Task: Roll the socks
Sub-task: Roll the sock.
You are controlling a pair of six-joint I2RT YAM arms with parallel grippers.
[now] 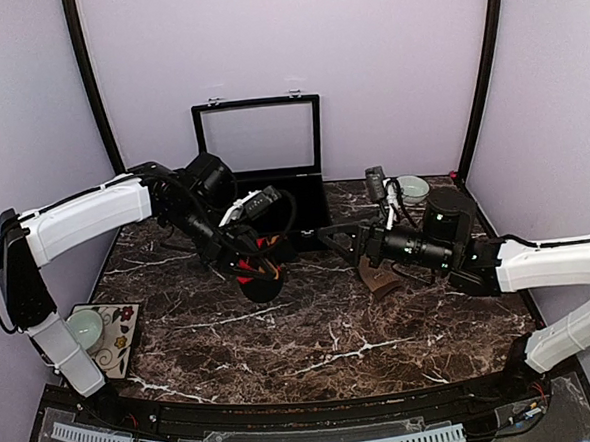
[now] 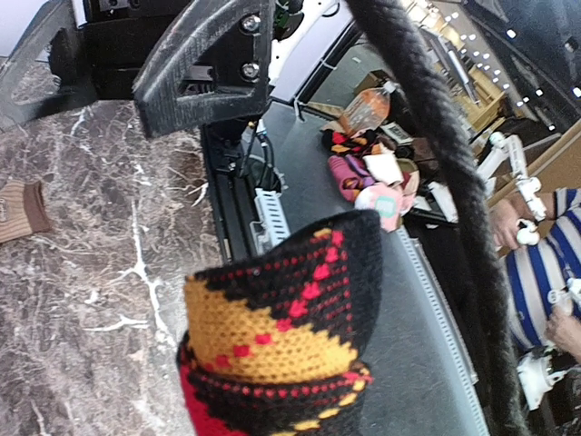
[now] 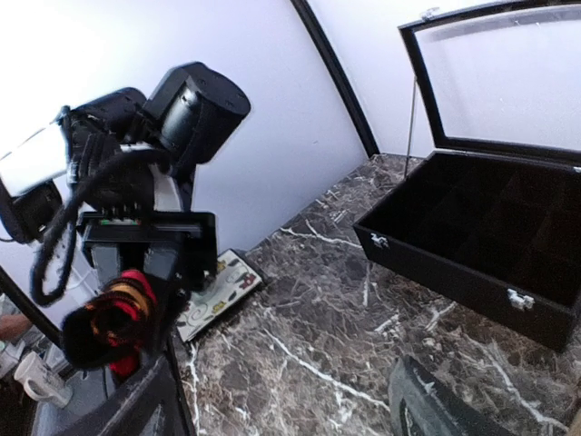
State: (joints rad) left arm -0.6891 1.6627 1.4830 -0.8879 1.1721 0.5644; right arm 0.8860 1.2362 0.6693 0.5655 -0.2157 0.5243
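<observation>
Dark marble table (image 1: 313,350) with a black glass-lidded case (image 1: 308,185) standing open at the back. The left gripper (image 1: 241,254) is clamped on the black argyle sock (image 1: 259,275), which is bunched into a roll and held up off the marble just in front of the case. The right gripper (image 1: 328,236) has its jaws spread wide with nothing between them, pointing at that sock from close by. The tan-brown sock (image 1: 381,279) lies on the table under the right arm.
</observation>
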